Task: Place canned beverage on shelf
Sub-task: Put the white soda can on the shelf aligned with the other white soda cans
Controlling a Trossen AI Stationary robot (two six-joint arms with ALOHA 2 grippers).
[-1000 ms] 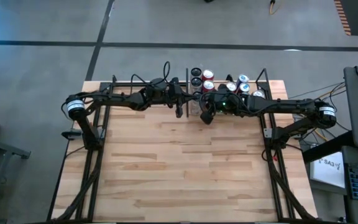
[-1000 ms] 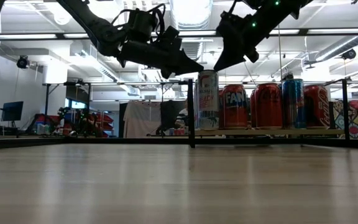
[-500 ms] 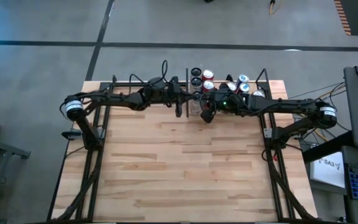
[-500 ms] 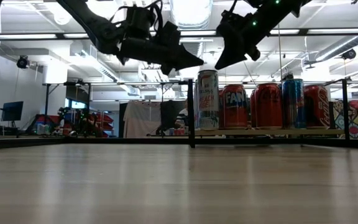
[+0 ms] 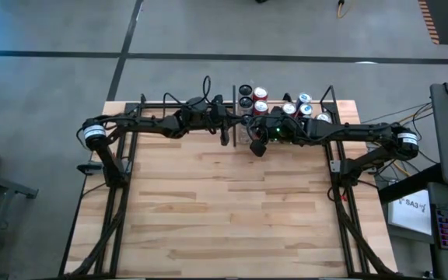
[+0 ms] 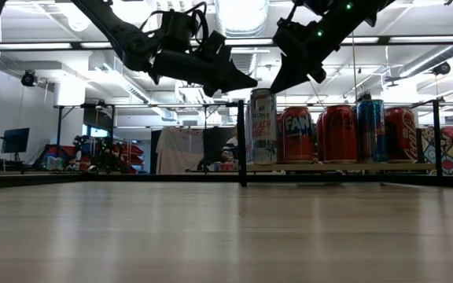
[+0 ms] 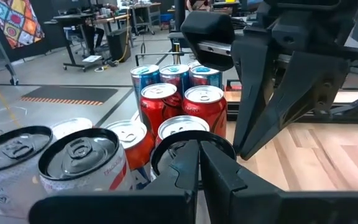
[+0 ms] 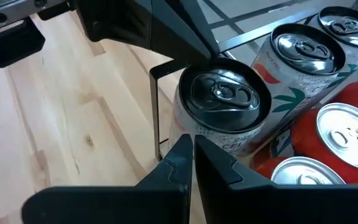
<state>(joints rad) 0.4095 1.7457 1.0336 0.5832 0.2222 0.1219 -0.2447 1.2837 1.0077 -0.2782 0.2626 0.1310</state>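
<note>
We judge the placing done: the tall can (image 6: 263, 126) stands on the shelf (image 6: 344, 167) at its corner post, both grippers, left (image 6: 246, 80) and right (image 6: 278, 82), hover above it, jaws pressed together and empty, so next we need only draw back.

Your left gripper (image 7: 199, 163) has its dark fingers pressed together, just above a cluster of cans (image 7: 182, 106): red ones in the middle, blue ones behind, silver-topped ones nearest. The right gripper (image 7: 253, 146) hangs over them too, its fingertips at the front tall can.
</note>
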